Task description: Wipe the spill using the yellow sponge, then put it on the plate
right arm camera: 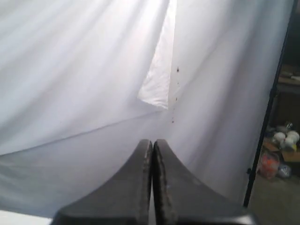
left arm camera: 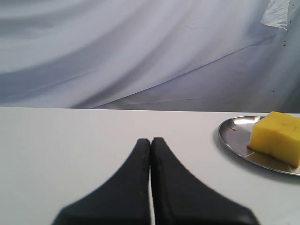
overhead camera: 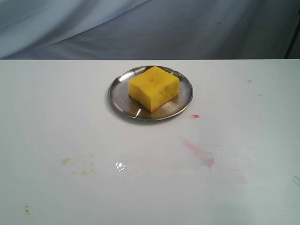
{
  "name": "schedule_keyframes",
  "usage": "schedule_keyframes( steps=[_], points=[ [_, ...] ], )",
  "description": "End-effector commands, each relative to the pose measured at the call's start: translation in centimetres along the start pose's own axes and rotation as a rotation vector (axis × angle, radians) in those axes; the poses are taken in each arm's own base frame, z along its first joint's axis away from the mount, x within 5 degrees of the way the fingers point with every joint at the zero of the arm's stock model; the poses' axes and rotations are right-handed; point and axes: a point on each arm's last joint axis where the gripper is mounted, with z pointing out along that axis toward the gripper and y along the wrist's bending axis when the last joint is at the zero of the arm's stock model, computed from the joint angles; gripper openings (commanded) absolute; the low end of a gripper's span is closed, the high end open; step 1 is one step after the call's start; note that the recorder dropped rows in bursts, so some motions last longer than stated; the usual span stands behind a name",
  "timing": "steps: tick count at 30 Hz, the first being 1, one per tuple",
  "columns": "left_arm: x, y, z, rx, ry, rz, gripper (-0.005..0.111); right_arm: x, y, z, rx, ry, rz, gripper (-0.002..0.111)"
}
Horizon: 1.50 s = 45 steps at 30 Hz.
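Sponge (left arm camera: 276, 136) rests on plate (left arm camera: 233, 133), well clear of closed left jaws.

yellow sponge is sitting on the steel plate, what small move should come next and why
Probably open the left gripper and start it toward the thick yellow block sponge. That gripper and the right gripper are both shut and empty. The sponge lies on the round steel plate, and a faint tan-brown spill shows on the left arm's side.
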Motion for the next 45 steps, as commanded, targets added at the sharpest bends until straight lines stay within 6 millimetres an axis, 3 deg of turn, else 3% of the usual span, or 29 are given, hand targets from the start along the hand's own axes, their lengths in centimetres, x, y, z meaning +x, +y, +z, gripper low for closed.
schedule_keyframes(
  steps=[1,9,16,28,45],
  points=[
    [0.1,0.0,0.0,0.001,-0.001,-0.002,0.001,-1.5,-0.4,-3.7,0.019,-0.095,0.006,0.0],
    [0.1,0.0,0.0,0.001,-0.001,0.0,0.001,-2.4,-0.4,-9.5,0.015,-0.167,0.007,0.0],
    [0.1,0.0,0.0,0.001,-0.001,0.0,0.001,-2.5,-0.4,-13.2,0.019,-0.237,0.007,0.0],
    [0.1,0.0,0.0,0.001,-0.001,-0.002,0.001,-1.0,-0.2,-16.7,0.011,-0.281,0.022,0.0],
    [0.1,0.0,0.0,0.001,-0.001,-0.002,0.001,-0.4,-0.1,-20.6,-0.036,-0.325,0.063,0.0]
  ],
)
